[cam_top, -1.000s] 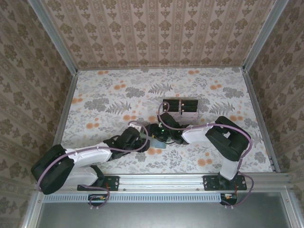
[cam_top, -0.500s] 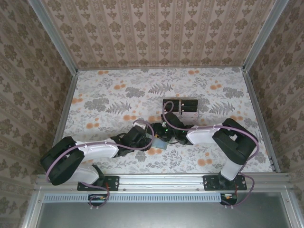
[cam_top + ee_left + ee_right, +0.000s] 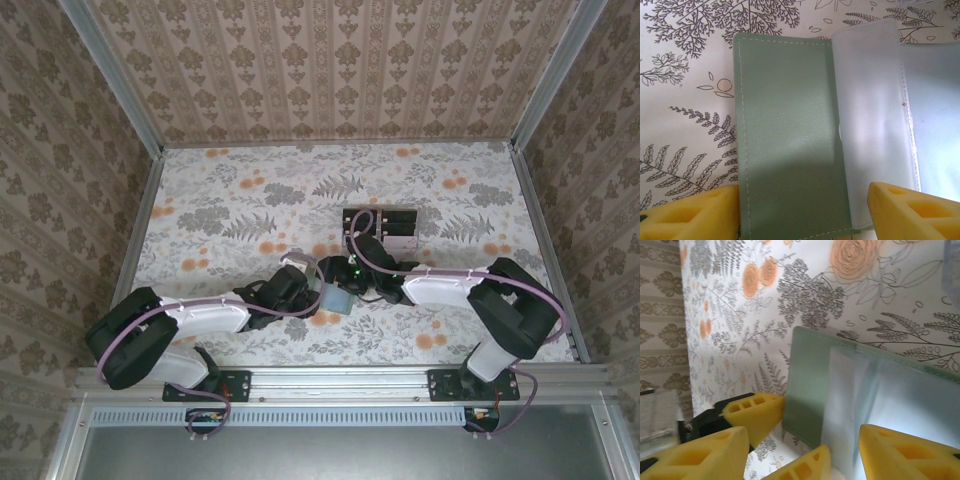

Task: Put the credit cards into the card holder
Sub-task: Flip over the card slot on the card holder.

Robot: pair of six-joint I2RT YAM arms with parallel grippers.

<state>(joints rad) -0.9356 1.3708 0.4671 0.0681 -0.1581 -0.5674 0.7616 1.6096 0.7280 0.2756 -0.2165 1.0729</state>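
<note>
Lying open on the floral worktop [image 3: 685,125], found the card holder [image 3: 785,135], a frosted sleeve [image 3: 870,125] across its green face. Saw the left gripper [image 3: 803,187] part open across its near end, fingers at its left edge and on the sleeve. Saw the right gripper [image 3: 805,432] over it, fingers wide apart, empty.

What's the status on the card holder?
Left gripper part open across card holder, near end. Right gripper open above its clear flap. Stand sits behind, apart.
</note>
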